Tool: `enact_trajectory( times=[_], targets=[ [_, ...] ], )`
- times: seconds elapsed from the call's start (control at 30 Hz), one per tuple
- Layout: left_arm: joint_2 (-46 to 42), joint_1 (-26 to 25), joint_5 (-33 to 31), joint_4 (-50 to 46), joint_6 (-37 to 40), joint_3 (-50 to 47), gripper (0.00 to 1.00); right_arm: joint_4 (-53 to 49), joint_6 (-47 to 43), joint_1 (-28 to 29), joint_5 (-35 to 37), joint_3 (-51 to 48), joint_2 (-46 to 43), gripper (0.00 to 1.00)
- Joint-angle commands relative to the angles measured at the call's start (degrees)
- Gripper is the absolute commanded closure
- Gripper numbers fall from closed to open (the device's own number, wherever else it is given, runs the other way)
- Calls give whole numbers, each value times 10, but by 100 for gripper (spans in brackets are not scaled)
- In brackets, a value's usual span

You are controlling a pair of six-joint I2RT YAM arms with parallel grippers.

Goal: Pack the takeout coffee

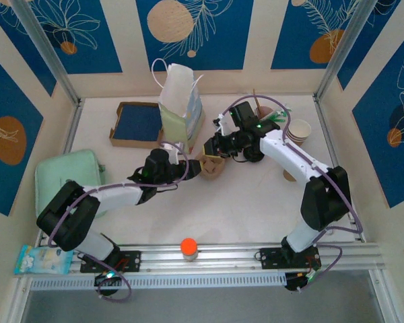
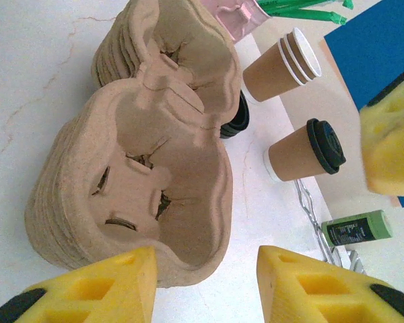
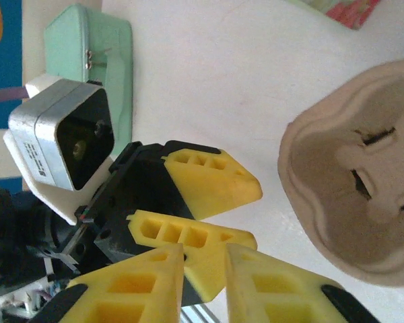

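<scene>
Pulp cup carriers [image 2: 155, 182] sit stacked on the table [image 1: 242, 208] — left gripper [image 2: 205, 262] parted, empty, just short of them. Right gripper [image 3: 203, 259] looks barely cracked open, holding nothing I think; lidded coffee cup [image 2: 303, 151] stands nearby.

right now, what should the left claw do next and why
Probably open the left claw wider for the near rim of the cup carrier stack: its jaws stand apart with that rim just beyond them, nothing gripped yet. The right claw, slightly parted and empty, sits beside it, so it isn't holding the stack.
</scene>
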Motion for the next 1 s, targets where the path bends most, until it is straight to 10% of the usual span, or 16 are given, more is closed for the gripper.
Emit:
enact_trajectory(
  times=[0.0, 0.97],
  targets=[
    [-21, 8, -7, -8, 12, 2, 57, -25, 11, 0, 53, -16, -40, 65],
    [-118, 29, -40, -147, 78, -2, 56, 14, 79, -102, 208, -43, 33, 66]
  ],
)
